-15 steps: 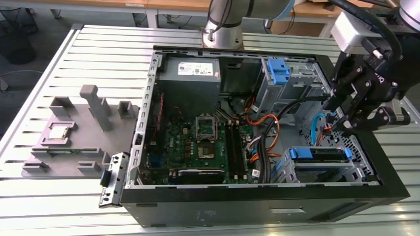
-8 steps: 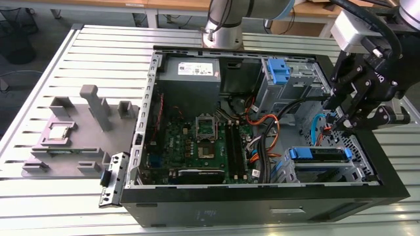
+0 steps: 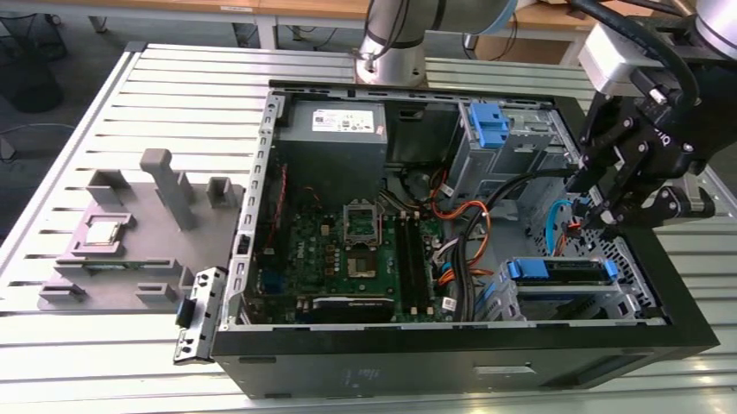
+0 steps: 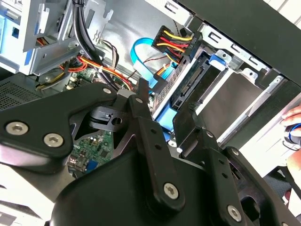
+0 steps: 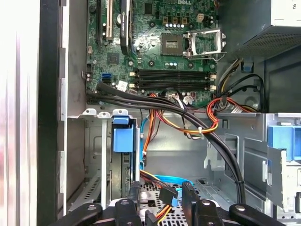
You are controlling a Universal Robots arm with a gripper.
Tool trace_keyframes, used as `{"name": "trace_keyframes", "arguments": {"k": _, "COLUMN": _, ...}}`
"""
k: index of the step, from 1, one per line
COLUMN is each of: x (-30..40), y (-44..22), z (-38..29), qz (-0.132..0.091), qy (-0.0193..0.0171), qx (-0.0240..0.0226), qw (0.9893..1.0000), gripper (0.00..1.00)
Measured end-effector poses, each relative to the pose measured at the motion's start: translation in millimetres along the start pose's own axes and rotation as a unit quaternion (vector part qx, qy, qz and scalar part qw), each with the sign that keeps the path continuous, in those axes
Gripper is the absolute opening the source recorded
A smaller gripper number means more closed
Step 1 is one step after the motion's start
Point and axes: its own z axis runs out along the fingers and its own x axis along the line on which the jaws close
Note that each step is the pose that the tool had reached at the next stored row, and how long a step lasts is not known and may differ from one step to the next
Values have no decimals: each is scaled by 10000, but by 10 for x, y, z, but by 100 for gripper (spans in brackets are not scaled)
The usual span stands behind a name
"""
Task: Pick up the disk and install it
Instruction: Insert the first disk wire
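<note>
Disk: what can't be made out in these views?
- Exterior view: the disk sits edge-on in the drive bay; the bay's frame hides how deep it is seated.
- Second wrist view: the open gripper covers its lower end; whether the power plug is mated is unclear.
- First wrist view: bay walls hide all but its blue end tab, so the label cannot be seen.

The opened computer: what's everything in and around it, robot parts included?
computer case: one, black, open, on the slatted table.
motherboard: one, green, case floor.
power supply: one, grey, case's far corner.
disk: one, silver-grey in blue carrier, drive bay at the exterior view's lower right.
bracket: one, blue, upright on the farther drive bay.
fixture: one, grey, on the table at the exterior view's left.
robot arm: one, silver, behind the case.
fingers: two, black, apart, empty, over the case's drive-bay end.
</note>
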Motion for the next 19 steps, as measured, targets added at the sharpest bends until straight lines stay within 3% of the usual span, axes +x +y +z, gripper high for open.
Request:
{"name": "trace_keyframes", "arguments": {"k": 13, "x": -13, "y": -23, "z": 129, "qz": 0, "qy": 3, "qx": 0, "qw": 10000, "gripper": 48}}
{"name": "trace_keyframes", "arguments": {"k": 19, "x": -11, "y": -23, "z": 136, "qz": 0, "qy": 4, "qx": 0, "qw": 10000, "gripper": 48}}
